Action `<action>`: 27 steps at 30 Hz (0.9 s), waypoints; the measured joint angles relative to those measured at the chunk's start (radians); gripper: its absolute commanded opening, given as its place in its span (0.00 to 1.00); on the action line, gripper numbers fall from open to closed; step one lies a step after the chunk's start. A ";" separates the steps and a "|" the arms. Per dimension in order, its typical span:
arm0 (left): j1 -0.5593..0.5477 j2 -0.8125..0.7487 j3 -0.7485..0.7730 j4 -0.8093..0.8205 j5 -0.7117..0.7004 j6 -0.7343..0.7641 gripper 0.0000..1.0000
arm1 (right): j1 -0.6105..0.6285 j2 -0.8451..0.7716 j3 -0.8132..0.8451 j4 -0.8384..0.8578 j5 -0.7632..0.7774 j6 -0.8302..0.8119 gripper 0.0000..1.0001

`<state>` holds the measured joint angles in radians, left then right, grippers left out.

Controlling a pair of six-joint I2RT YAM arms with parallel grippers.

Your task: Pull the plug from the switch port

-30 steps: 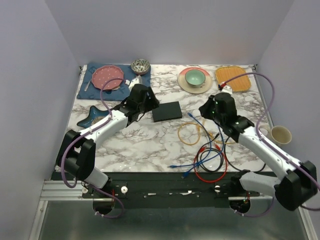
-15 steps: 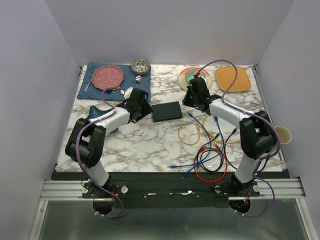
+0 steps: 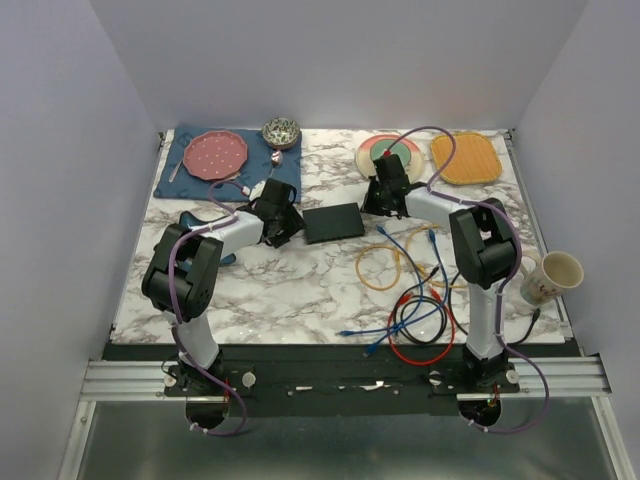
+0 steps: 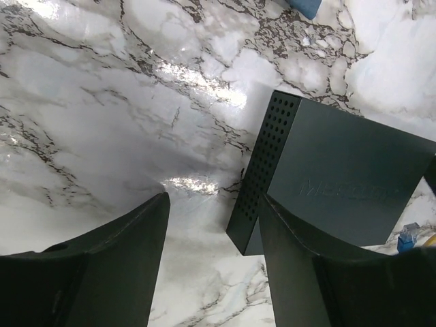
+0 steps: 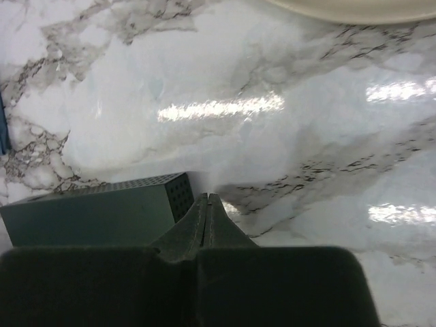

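The switch is a flat matte-black box lying mid-table. My left gripper is open at its left end. In the left wrist view the gripper has one finger on bare marble and the other over the near corner of the switch. My right gripper is shut and empty at the switch's right end. Its closed tip is next to the perforated end of the switch. A blue plug lies by the switch's near right corner. I cannot tell whether it sits in a socket.
Blue, yellow, red and black cables lie tangled front right. A dark blue star dish is on the left. A blue mat with a pink plate, a patterned bowl, a green bowl on a plate, an orange mat and a mug surround the area.
The right arm came down to the switch's right end. The left gripper shifted down to the switch's left end.
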<state>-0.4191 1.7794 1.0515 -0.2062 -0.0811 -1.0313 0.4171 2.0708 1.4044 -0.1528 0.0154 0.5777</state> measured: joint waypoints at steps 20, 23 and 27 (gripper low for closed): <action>0.014 -0.112 -0.154 0.071 0.052 -0.025 0.66 | 0.144 -0.101 -0.206 0.085 -0.135 0.008 0.01; 0.014 -0.139 -0.187 0.077 0.052 -0.025 0.65 | 0.162 -0.135 -0.253 0.093 -0.137 0.010 0.01; 0.014 -0.182 -0.241 0.100 0.054 -0.025 0.64 | 0.186 -0.182 -0.322 0.108 -0.141 0.021 0.01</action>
<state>-0.4049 1.5974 0.8101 -0.1066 -0.0269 -1.0565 0.6029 1.8893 1.0824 -0.0448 -0.1257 0.5987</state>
